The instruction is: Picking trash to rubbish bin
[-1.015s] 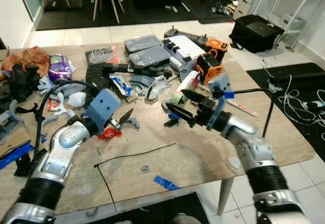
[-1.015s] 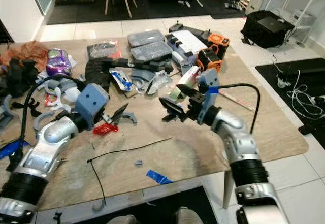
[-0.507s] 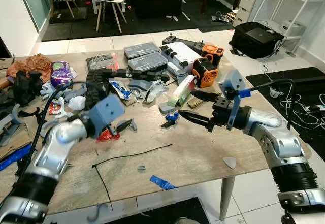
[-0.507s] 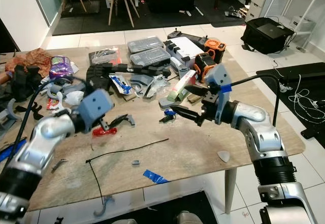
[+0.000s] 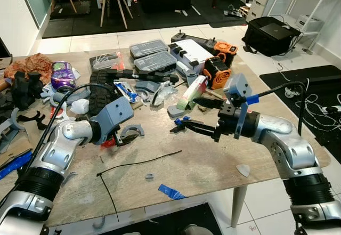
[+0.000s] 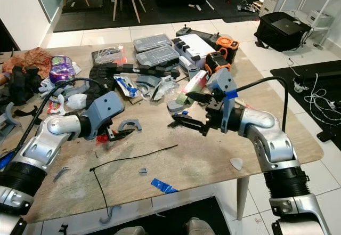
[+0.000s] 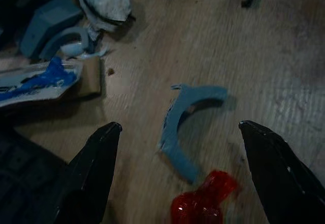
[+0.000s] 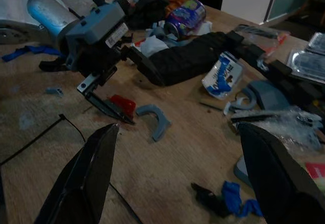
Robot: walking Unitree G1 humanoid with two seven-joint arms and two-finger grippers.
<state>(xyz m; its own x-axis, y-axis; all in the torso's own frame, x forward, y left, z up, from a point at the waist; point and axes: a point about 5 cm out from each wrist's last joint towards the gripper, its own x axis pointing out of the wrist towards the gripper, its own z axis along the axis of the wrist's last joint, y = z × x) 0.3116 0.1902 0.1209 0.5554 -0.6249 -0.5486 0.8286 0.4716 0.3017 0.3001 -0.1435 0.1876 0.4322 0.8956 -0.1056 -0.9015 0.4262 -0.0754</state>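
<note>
A: Which step is the robot on?

B: By the look of it, the pick. The left gripper [image 6: 118, 134] is low over the wooden table [image 6: 213, 155], fingers spread apart and holding nothing. In the left wrist view the red wrapper [image 7: 204, 203] lies between the two fingertips [image 7: 101, 148], touching the end of a curved grey-blue plastic piece [image 7: 185, 130].

A: And the other arm?

B: The right gripper [image 5: 200, 115] hangs above the middle of the table, fingers wide apart and empty, near a small blue scrap [image 5: 183, 121]. It points towards the left arm's work area.

A: What does the next move call for?

B: Probably the left gripper needs to settle onto the red wrapper and pinch it alone, without catching the curved piece beside it. The wrapper looks thin and crumpled, so it may slide or crush.

A: Where does the trash go?

B: That cannot be told; a rubbish bin is not visible. The robot would likely have to turn or walk to reach one.

A: Any containers on the table?

B: Two grey lidded organiser boxes [image 5: 154, 55] sit at the far side, closed; contents are too small to make out. A purple can [image 5: 63, 74] lies on its side at the far left, among black and grey parts. A black cable tie [image 5: 128, 165] and a strip of blue tape [image 5: 171, 191] lie near the front edge.
</note>
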